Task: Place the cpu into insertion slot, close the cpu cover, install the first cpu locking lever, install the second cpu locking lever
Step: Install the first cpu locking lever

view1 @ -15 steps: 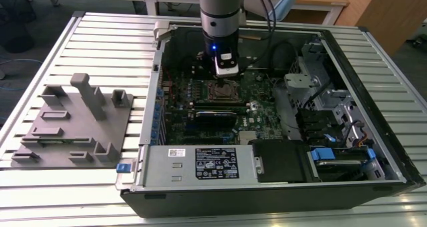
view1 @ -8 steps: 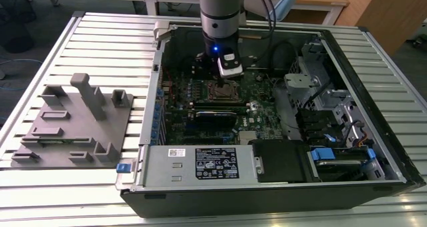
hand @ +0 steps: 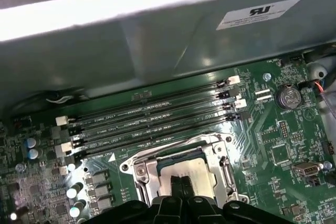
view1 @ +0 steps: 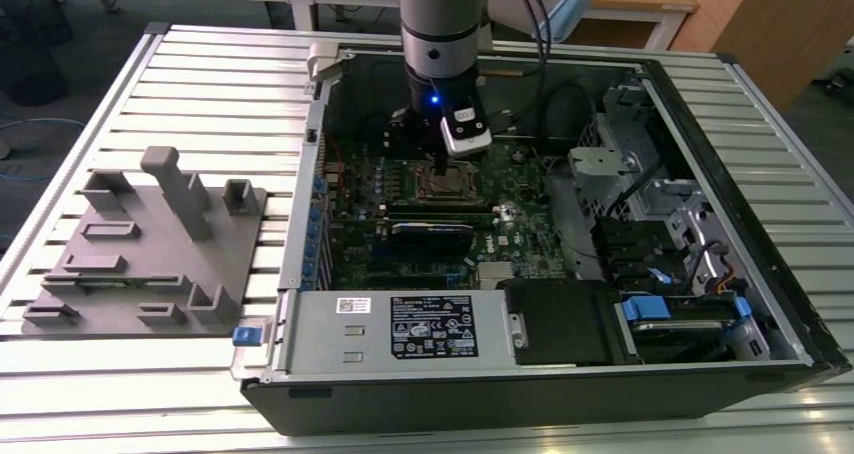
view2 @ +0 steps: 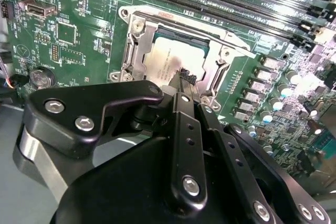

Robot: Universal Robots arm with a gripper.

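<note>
Silvery-grey cpu [view2: 169, 60] sits in the insertion slot [view2: 137, 52], cpu cover [view2: 218, 36] closed over it; end effector [view2: 182, 81] fingers pressed together, empty, just above

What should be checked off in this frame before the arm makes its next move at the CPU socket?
1. The cpu sits in the insertion slot: ok, its silvery top lies flat inside the socket.
2. The cpu cover is down: ok, its frame lies around the chip.
3. The locking levers are latched: cannot tell.
4. The pincer is at the socket: ok, its tips are at the chip's edge.
5. The pincer is empty: ok, it is shut with nothing between its fingers.
6. The memory slots are clear of the pincer: ok.
</note>
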